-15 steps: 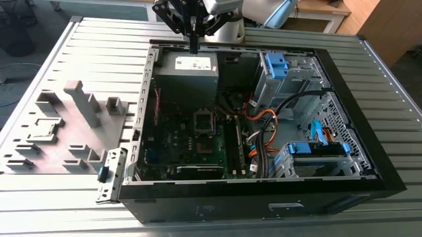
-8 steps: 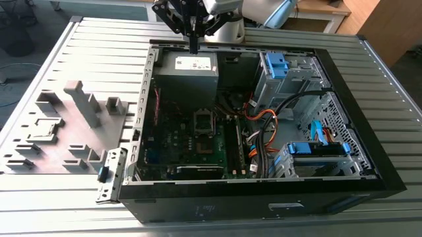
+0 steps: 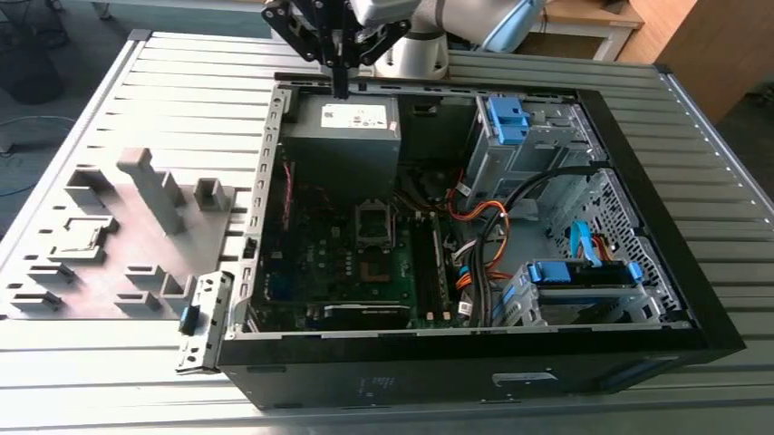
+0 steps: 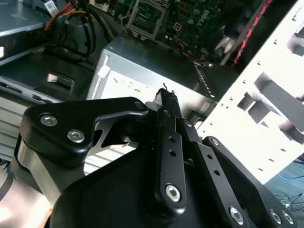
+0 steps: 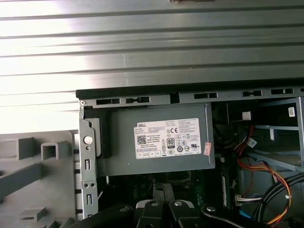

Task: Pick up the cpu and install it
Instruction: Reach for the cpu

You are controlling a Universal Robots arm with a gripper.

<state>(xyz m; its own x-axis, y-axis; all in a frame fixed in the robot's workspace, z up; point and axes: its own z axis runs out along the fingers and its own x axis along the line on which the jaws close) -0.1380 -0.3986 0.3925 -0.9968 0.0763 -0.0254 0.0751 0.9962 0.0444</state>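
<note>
My gripper (image 3: pixel 341 89) hangs over the far edge of the open computer case (image 3: pixel 653 272), just above the grey power supply box with a white label (image 5: pixel 164 140). Its two black fingers (image 4: pixel 167 107) are pressed together, so it is shut, and I see nothing between the tips. The motherboard (image 3: pixel 344 263) lies on the case floor with the square socket frame (image 3: pixel 372 222) near its middle, well away from the gripper. The cpu is not visible to me; I cannot pick it out on the board or on the grey fixture.
A grey fixture plate with upright blocks (image 3: pixel 121 236) lies on the slatted metal table (image 3: pixel 158 72) at the exterior view's left of the case. Inside the case are orange and black cables (image 3: pixel 484 227) and blue drive brackets (image 3: pixel 581 272). In the second wrist view the brightly lit fixture plate shows beside the gripper.
</note>
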